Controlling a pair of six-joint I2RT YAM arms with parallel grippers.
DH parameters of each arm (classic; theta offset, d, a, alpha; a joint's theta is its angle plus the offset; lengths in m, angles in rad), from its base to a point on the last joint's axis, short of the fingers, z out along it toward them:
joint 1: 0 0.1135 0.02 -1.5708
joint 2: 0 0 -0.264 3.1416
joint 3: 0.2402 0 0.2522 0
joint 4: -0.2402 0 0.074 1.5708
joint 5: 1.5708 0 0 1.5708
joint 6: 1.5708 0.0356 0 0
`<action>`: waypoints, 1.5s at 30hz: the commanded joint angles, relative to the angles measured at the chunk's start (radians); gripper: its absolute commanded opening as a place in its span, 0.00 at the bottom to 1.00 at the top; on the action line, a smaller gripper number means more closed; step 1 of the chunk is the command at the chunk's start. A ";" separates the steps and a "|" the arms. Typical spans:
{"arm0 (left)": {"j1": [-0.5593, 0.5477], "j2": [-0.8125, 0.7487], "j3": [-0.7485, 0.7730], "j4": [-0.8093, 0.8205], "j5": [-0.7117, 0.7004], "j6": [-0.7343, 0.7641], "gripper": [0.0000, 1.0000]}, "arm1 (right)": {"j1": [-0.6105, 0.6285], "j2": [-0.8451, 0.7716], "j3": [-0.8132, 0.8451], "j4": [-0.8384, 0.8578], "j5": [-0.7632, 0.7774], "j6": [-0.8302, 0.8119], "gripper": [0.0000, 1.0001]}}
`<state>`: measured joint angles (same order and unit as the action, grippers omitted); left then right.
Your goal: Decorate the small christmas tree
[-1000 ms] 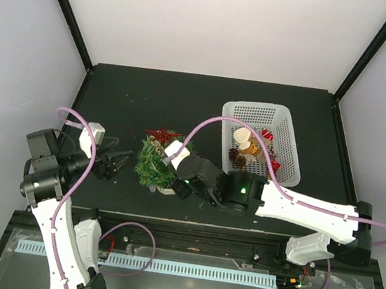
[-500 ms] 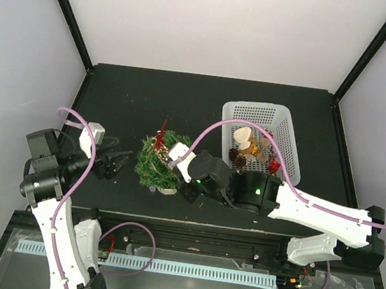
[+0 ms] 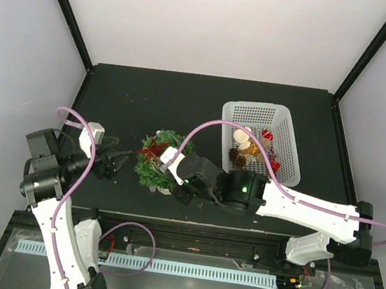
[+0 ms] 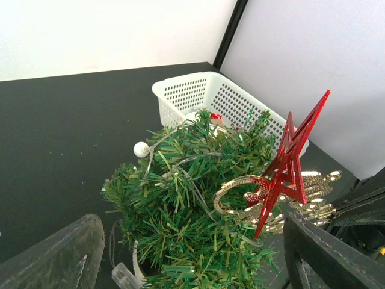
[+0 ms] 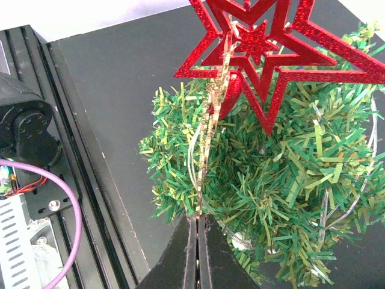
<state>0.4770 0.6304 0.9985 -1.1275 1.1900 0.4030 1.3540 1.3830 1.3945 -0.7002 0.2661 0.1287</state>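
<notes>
The small christmas tree (image 3: 160, 163) stands mid-table, bushy green with a wire of lights and a white bead (image 4: 141, 149). A red glitter star (image 5: 272, 53) hangs over its crown by a gold ribbon (image 5: 207, 138). My right gripper (image 5: 197, 221) is shut on the ribbon's lower end, right against the tree's near side (image 5: 283, 186). From above, the star (image 3: 150, 150) lies on the tree's left top. Left of the tree, my left gripper (image 3: 110, 163) is open. Its fingers (image 4: 57, 253) point at the tree (image 4: 180, 211) without touching.
A white mesh basket (image 3: 280, 123) at the back right holds pine cones, pale pieces and red ornaments (image 3: 247, 148). The basket (image 4: 180, 93) shows behind the tree in the left wrist view. A black rail (image 5: 72, 180) runs along the table's near edge.
The right gripper has carried the star from the tree's far top down onto its left top, after swinging right and back. The left arm has not moved.
</notes>
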 commanded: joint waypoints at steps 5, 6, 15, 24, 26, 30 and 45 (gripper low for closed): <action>0.008 0.005 0.008 0.003 0.030 0.018 0.82 | -0.003 -0.020 -0.004 0.023 0.055 -0.006 0.01; 0.008 0.006 0.009 -0.001 0.033 0.023 0.82 | -0.003 -0.023 -0.006 0.027 0.061 -0.006 0.01; 0.004 0.093 0.092 -0.184 0.139 0.254 0.81 | -0.004 -0.031 -0.011 0.033 0.072 -0.005 0.01; -0.051 0.164 0.198 -0.295 0.115 0.536 0.84 | -0.003 -0.023 -0.015 0.046 0.064 -0.002 0.01; -0.074 0.167 0.200 -0.282 0.112 0.548 0.83 | -0.003 -0.017 -0.014 0.049 0.064 -0.001 0.01; -0.120 0.164 0.190 -0.183 0.085 0.493 0.83 | -0.004 -0.007 -0.007 0.051 0.061 -0.002 0.01; -0.393 0.198 0.148 0.155 -0.098 0.217 0.70 | -0.004 0.008 0.000 0.059 0.052 0.004 0.01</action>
<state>0.1471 0.8188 1.1606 -1.1065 1.1645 0.7116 1.3540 1.3872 1.3849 -0.6689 0.3138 0.1295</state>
